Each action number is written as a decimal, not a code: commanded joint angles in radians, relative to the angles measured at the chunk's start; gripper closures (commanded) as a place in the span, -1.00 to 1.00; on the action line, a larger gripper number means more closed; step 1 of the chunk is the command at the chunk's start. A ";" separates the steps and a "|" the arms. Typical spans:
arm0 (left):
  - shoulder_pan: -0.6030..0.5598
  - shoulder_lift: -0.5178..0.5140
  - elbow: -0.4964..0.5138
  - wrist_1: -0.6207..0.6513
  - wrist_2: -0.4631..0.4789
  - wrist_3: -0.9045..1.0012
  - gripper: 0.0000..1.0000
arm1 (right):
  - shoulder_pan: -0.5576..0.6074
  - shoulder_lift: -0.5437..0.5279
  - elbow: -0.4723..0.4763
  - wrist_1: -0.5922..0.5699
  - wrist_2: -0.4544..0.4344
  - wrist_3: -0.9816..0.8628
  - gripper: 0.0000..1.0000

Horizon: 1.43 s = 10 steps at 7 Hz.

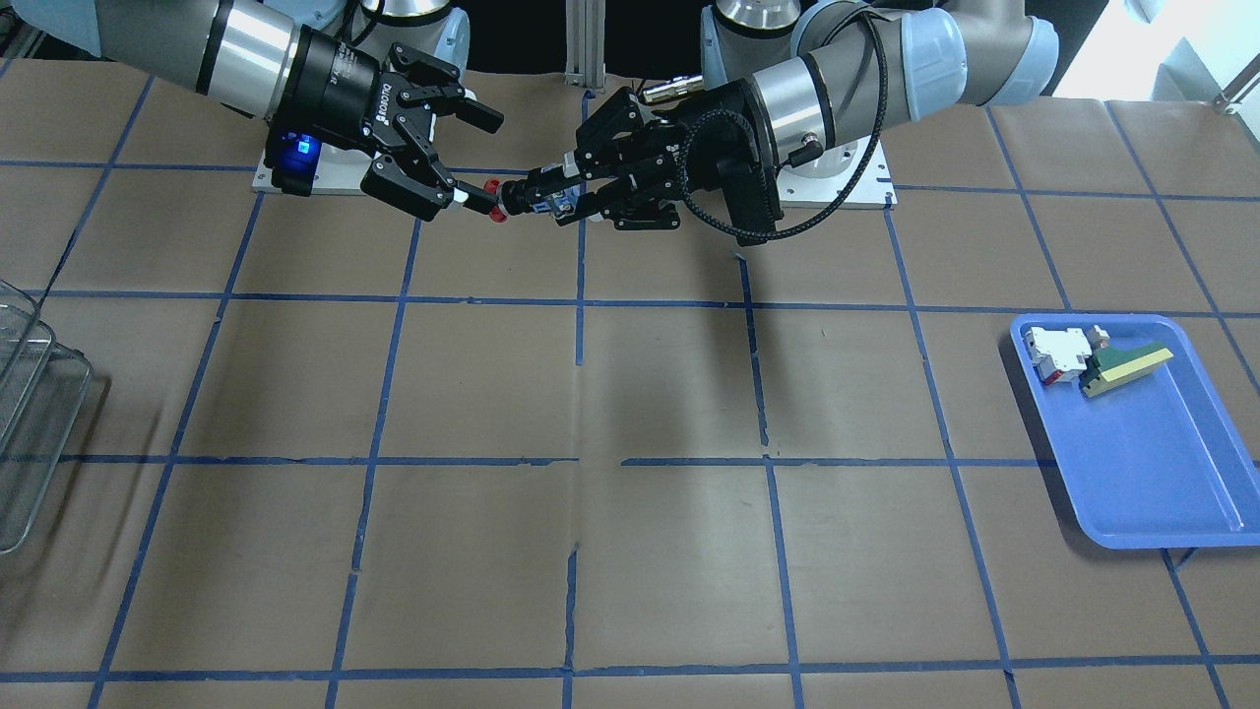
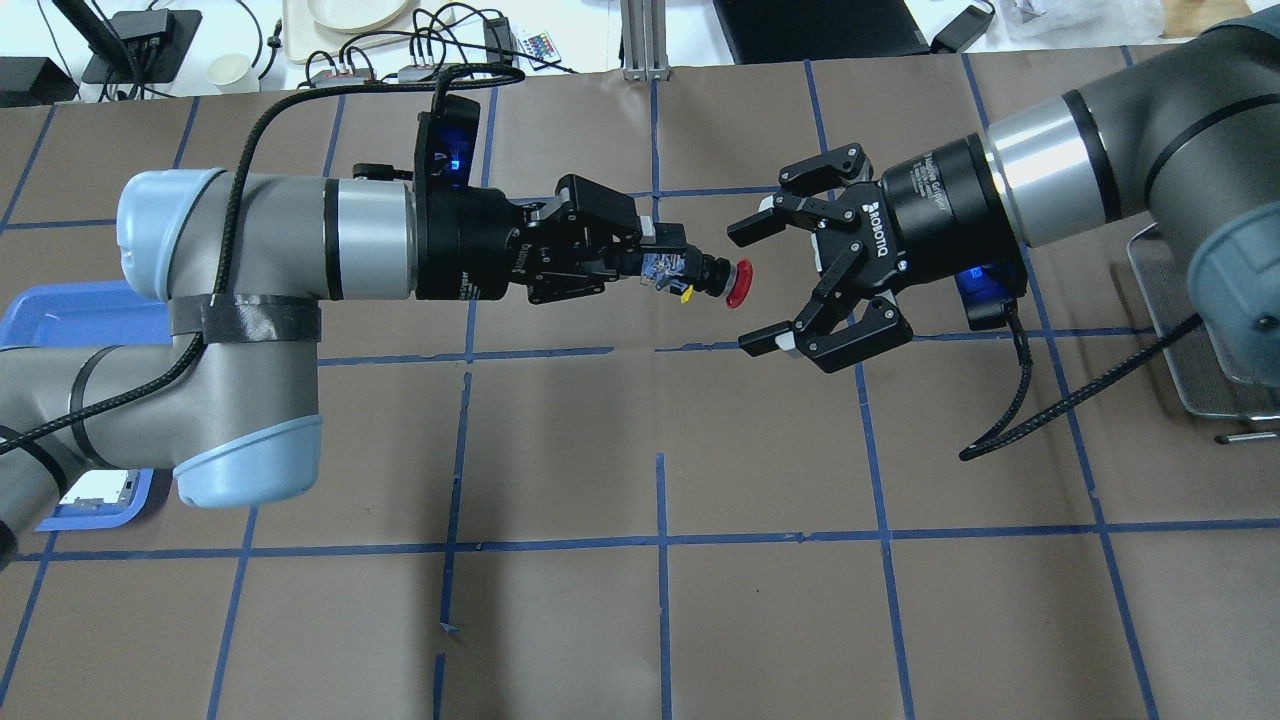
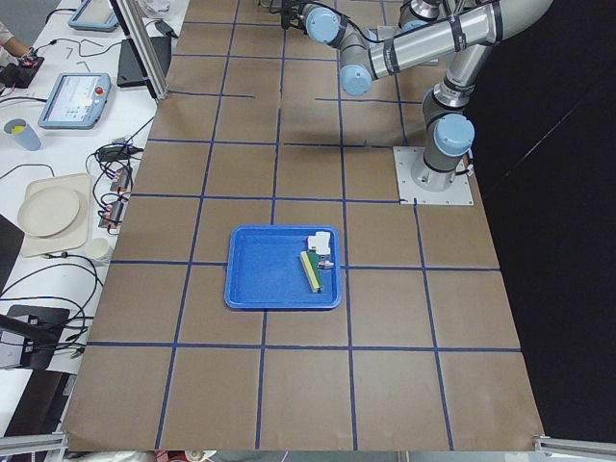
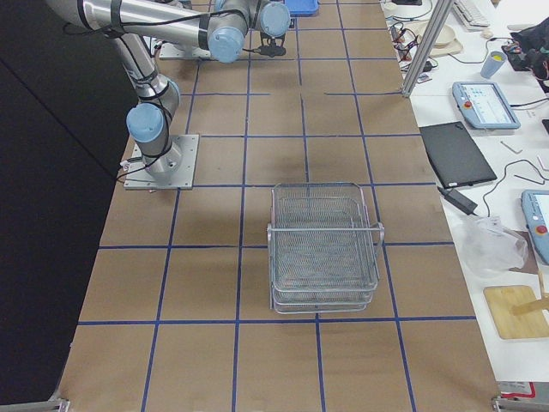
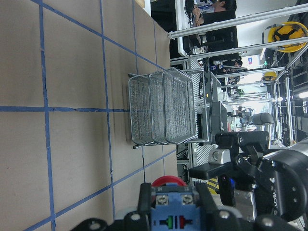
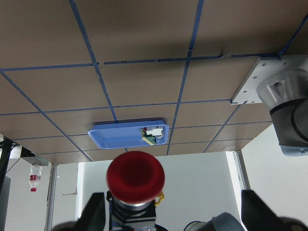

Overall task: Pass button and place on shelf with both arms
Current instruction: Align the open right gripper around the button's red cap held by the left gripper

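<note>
The button (image 2: 712, 280) is held in the air above the surface (image 2: 560, 450), clamped at its rear block by the left gripper (image 2: 670, 268), red cap pointed at the right gripper (image 2: 752, 288). The right gripper's fingers are spread wide on either side of the cap, with gaps showing. The shelf (image 4: 324, 249) stands well apart, at the surface's right end.

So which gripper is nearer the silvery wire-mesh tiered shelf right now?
Right. The right gripper, open, hangs mid-table on the side of the shelf; the left gripper, shut on the red-capped push button, sits just beyond it, farther away.
</note>
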 commanded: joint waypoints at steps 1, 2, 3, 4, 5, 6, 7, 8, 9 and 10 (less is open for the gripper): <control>0.000 -0.002 -0.001 0.001 0.000 0.000 0.80 | 0.000 0.005 0.000 0.004 -0.010 0.028 -0.97; 0.000 0.001 0.000 0.001 0.000 0.000 0.80 | 0.000 0.004 -0.001 0.004 -0.008 0.032 -0.97; 0.000 -0.001 0.000 0.003 0.000 0.000 0.80 | 0.000 0.007 -0.006 -0.023 -0.010 0.030 -0.97; 0.000 0.001 -0.001 0.004 0.000 0.000 0.80 | 0.002 0.008 0.000 -0.031 -0.007 0.030 -0.97; 0.000 0.001 -0.001 0.004 0.000 0.000 0.80 | 0.005 0.008 0.000 -0.031 -0.005 0.030 -0.97; 0.000 0.001 0.000 0.004 0.000 -0.002 0.80 | 0.009 0.011 0.002 -0.034 -0.005 0.027 -0.97; 0.000 0.001 -0.001 0.004 0.000 -0.002 0.80 | 0.027 0.032 0.000 -0.048 -0.005 0.028 -0.97; 0.000 0.001 0.000 0.004 0.000 -0.002 0.80 | 0.043 0.034 0.000 -0.059 -0.008 0.029 -0.97; 0.000 0.001 0.000 0.004 0.000 -0.002 0.80 | 0.043 0.033 0.000 -0.056 -0.010 0.032 -0.97; 0.000 0.001 0.000 0.006 0.000 -0.002 0.80 | 0.043 0.033 0.000 -0.056 -0.008 0.033 -0.97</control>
